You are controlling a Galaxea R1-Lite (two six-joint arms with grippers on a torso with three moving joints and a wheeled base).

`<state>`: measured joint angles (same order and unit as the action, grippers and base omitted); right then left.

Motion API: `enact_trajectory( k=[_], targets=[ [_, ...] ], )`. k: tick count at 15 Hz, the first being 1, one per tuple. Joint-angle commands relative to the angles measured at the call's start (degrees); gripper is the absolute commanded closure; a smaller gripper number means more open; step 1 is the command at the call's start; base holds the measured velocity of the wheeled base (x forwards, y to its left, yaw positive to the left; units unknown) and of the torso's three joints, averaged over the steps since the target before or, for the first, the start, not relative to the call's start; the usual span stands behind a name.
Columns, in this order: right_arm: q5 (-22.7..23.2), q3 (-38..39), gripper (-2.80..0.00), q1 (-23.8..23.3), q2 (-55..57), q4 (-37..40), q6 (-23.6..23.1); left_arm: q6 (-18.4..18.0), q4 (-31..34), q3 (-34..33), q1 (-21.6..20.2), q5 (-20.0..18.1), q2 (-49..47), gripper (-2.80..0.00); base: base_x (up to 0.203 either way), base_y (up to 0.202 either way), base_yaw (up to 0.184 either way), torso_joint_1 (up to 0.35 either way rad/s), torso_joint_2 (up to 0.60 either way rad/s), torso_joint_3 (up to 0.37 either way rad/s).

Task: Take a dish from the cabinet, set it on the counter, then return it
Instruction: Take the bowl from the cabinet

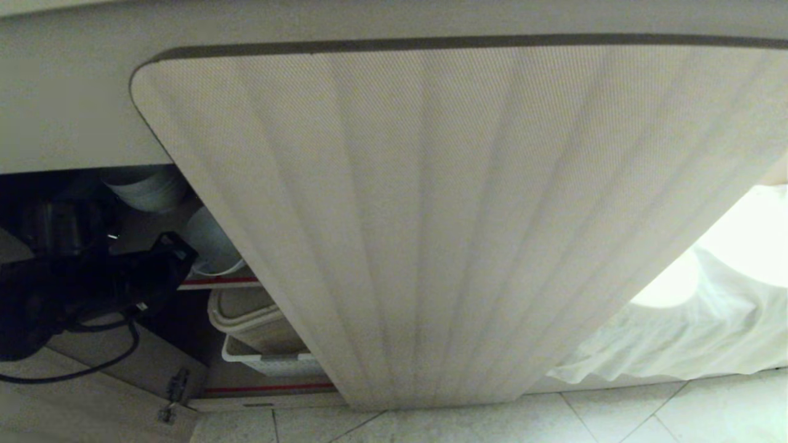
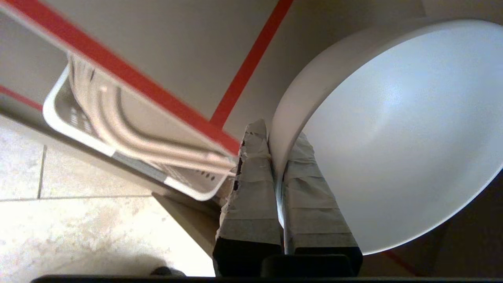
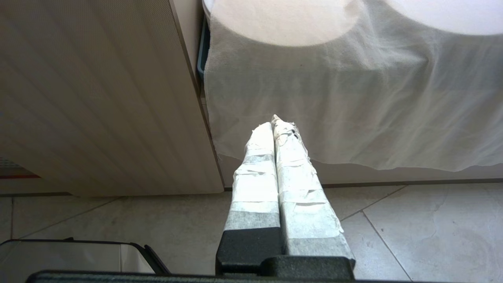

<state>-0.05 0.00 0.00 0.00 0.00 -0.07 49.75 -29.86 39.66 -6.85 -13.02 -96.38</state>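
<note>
Left gripper (image 2: 277, 137) pinching rim of white dish (image 2: 393, 133), one taped finger (image 2: 251, 184) outside wall, other inside bowl. Dish tilted, at cabinet (image 1: 431, 215) opening, above red-taped shelf edge (image 2: 129, 74). White basket (image 2: 63, 118) on lower shelf beyond. Ribbed door shut. Right gripper (image 3: 275, 122) parked, fingers pressed together, empty, near white cloth (image 3: 353, 98) over tiled floor (image 3: 393, 228).

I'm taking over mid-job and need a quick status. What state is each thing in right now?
Small plain white round ceramic bowl: tilted, rim pinched in the left tool.
Left tool: shut on the bowl's rim, at the cabinet opening.
Right tool: shut, empty, parked above the floor.
Beige ribbed cabinet door: shut.
White perforated plastic basket: on the lower shelf, holding beige containers.
</note>
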Motion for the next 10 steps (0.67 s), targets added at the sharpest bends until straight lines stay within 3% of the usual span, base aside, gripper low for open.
enact_trajectory(
  k=[1,5,10],
  targets=[
    [-0.04,0.00,0.00,0.00,0.00,0.00,-0.01,0.26,-0.11,-1.05,0.00,-0.22,1.80,0.00,0.000,0.000,0.000,0.000,0.00,0.000],
    [0.05,0.00,0.00,0.00,0.00,0.00,-0.01,0.17,-0.03,-2.88,-0.06,-3.56,4.95,0.00,0.000,0.000,0.000,0.000,0.00,0.000],
    [-0.01,0.00,0.00,0.00,0.00,0.00,-0.01,-0.27,0.31,-5.29,-0.36,-4.85,7.86,0.00,0.000,0.000,0.000,0.000,0.00,0.000]
  ],
)
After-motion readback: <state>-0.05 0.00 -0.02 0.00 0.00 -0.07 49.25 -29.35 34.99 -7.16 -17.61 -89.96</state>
